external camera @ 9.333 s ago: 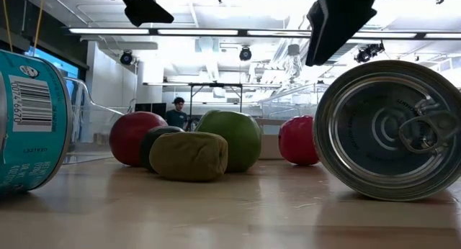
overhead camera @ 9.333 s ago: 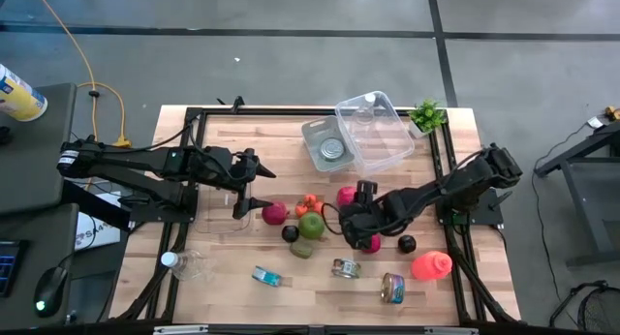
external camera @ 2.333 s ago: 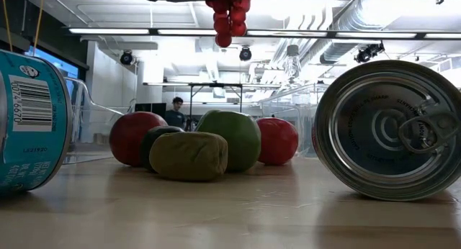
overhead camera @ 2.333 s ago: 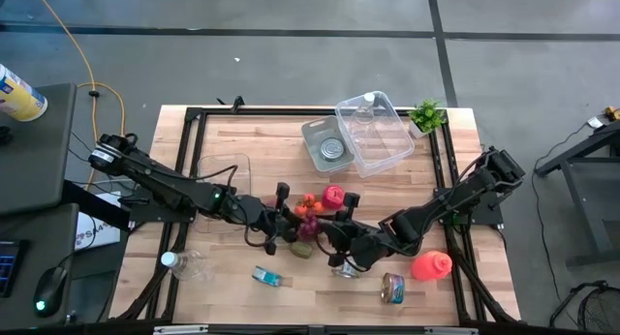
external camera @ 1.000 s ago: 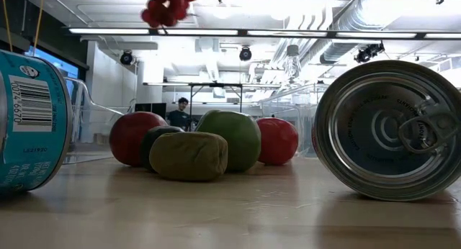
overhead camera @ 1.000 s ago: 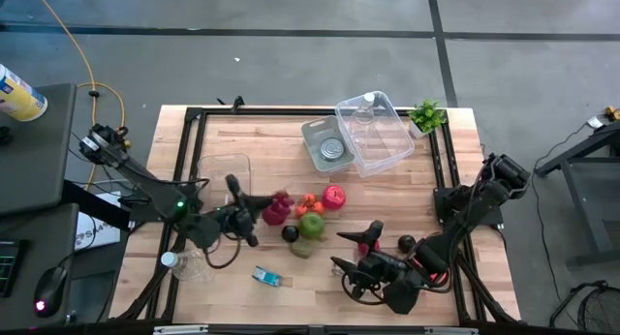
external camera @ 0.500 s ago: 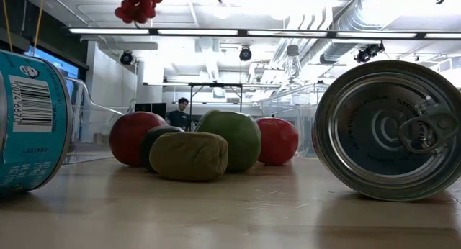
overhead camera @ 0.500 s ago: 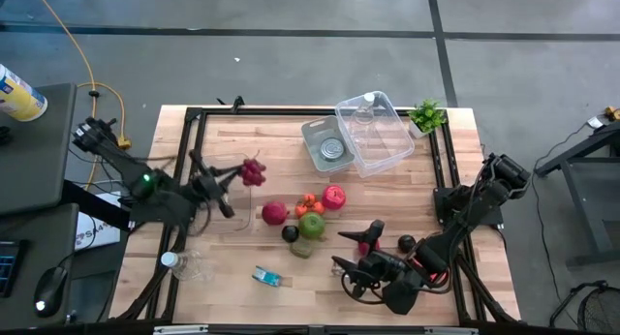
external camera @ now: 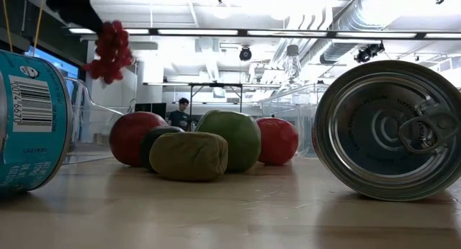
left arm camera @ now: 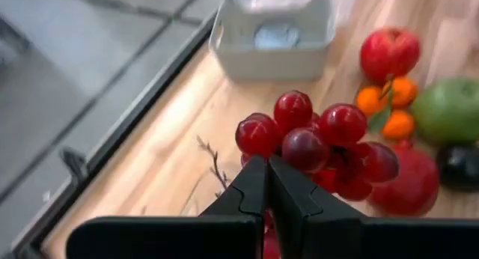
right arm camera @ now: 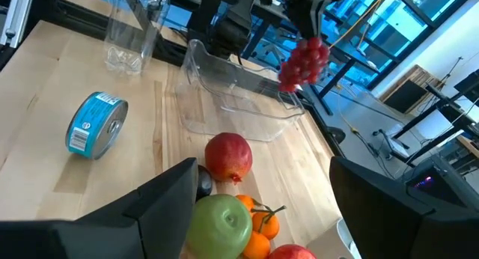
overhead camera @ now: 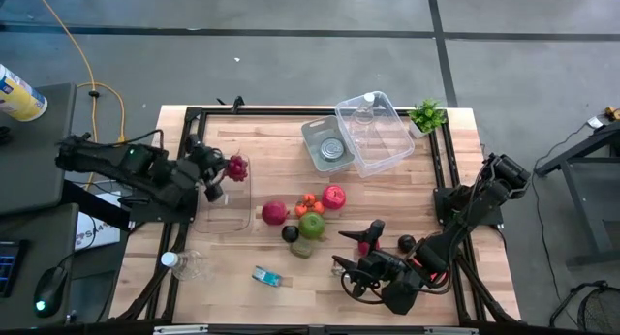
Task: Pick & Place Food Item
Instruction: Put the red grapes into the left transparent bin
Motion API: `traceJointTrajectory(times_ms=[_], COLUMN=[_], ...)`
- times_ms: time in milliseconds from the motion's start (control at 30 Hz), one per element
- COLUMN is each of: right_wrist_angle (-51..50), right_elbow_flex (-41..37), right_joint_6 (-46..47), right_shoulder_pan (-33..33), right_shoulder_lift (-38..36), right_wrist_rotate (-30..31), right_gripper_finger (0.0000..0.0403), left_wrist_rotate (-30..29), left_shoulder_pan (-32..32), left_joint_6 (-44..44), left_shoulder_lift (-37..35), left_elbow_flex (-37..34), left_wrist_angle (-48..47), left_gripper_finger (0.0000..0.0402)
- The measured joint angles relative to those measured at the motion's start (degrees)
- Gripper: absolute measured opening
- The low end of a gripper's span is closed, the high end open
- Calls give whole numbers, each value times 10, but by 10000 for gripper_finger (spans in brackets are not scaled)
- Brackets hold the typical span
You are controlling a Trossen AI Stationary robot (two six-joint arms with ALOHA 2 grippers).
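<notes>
A bunch of red grapes (overhead camera: 235, 167) hangs in the air over the far part of a clear plastic container (overhead camera: 221, 211) that stands at the table's left. My left gripper (overhead camera: 217, 170) is shut on the bunch, seen close in the left wrist view as grapes (left arm camera: 318, 135) just past the fingertips. The low view shows the grapes (external camera: 109, 52) high at the left. My right gripper (overhead camera: 353, 257) stands open near the table's front edge, right of centre, with nothing between its fingers. My left gripper pinches the near end of the bunch (left arm camera: 258, 143) between its two shut fingers (left arm camera: 251, 186); a bare twig of the stem sticks out beside the fingertips. The fingers slant downward from the table's left. The grapes hang past and below them, lifted clear of the container and the table.
At mid-table lie a red fruit (overhead camera: 274, 213), a green apple (overhead camera: 312, 225), oranges (overhead camera: 308, 202), a red apple (overhead camera: 334, 196) and dark fruit (overhead camera: 290, 233). A blue can (overhead camera: 266, 276) and a bottle (overhead camera: 189, 265) lie near the front. A clear bin (overhead camera: 373, 132) stands at the back.
My left gripper has carried the grapes from beside the mid-table fruit toward the table's left and far edges, to above the clear container, rolling its wrist on the way. The bunch stays hanging clear.
</notes>
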Motion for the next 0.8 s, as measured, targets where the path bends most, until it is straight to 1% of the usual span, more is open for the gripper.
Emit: traceJointTrajectory(times_ms=[200,333,600,800], right_wrist_angle=[0,0,-9,-12], right_elbow_flex=[0,0,0,0], right_joint_6=[0,0,13,14], right_shoulder_pan=[0,0,0,-1], right_shoulder_lift=[0,0,0,0], right_wrist_rotate=[0,0,-2,-2], right_gripper_finger=[290,290,290,290], left_wrist_rotate=[91,129,137,134], left_shoulder_pan=[60,79,83,83], left_joint_6=[1,1,1,3], left_shoulder_lift=[0,0,0,0], left_elbow_flex=[0,0,0,0], left_wrist_angle=[-16,-28,-82,-82], left_gripper_finger=[1,1,1,1])
